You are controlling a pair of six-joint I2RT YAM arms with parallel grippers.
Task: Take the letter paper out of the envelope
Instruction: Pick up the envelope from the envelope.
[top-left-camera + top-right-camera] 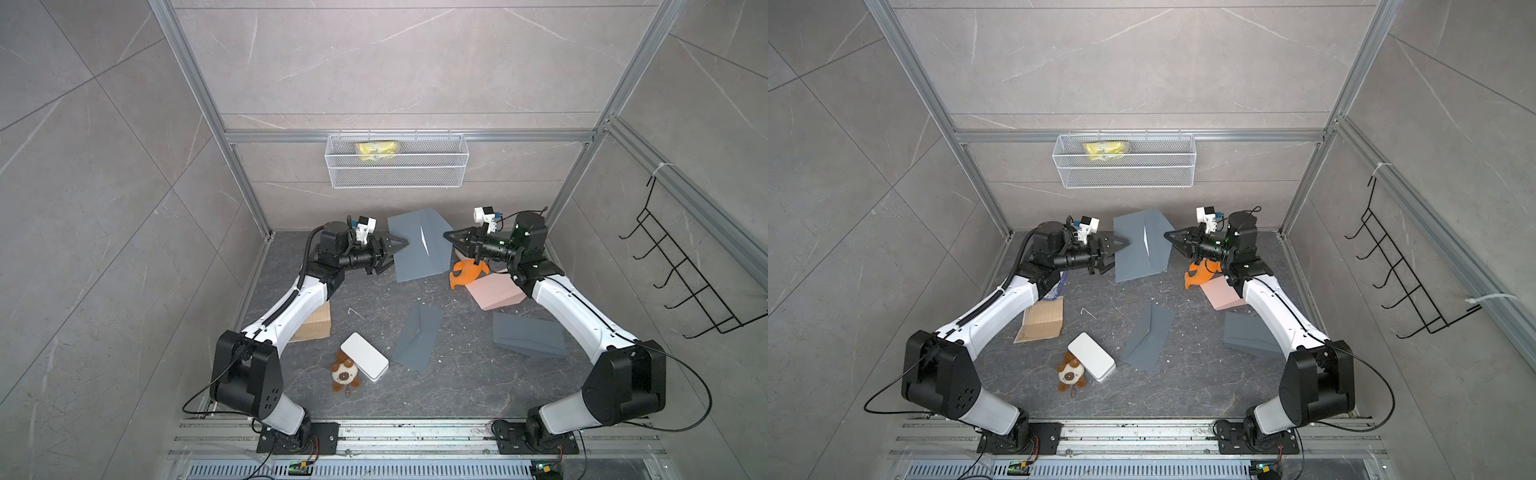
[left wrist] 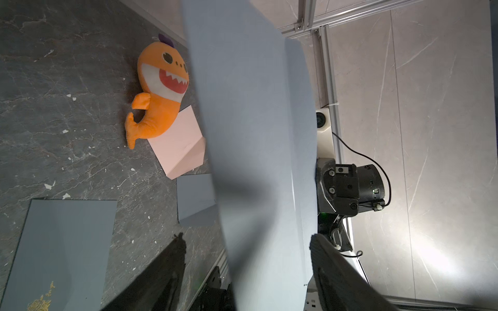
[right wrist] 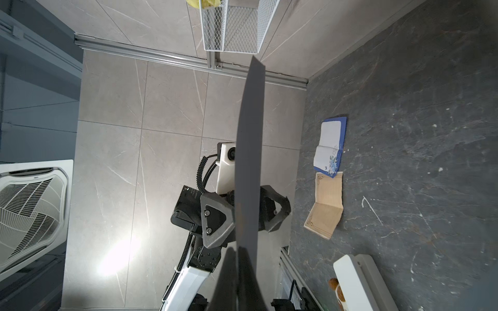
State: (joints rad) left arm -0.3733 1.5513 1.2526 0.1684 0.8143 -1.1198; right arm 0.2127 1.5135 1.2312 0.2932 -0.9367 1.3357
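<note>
Right wrist view has the grey envelope (image 3: 249,161) edge-on, a thin dark blade running out from the right claw (image 3: 238,258), whose jaws are pressed together on one short edge of it. In both top views the envelope hangs in the air below the white wire basket (image 1: 399,178) on the back wall. It is lifted off the desk (image 1: 457,374) and stretched between the two arms, with its flap folded open. The left claw (image 1: 392,254) sits at the opposite edge with its jaws apart. In the left wrist view the envelope passes between the two dark fingers (image 2: 342,269) without being pinched. A thin white sliver (image 1: 423,240) shows along the flap's crease (whether that is the letter paper, I cannot tell). An orange plush toy (image 1: 467,272) lies on the desk beneath the basket's right end, and a pink envelope (image 1: 494,293) touches it on the side away from the basket. A yellow packet (image 1: 376,150) lies inside the basket, toward its left end.
</note>
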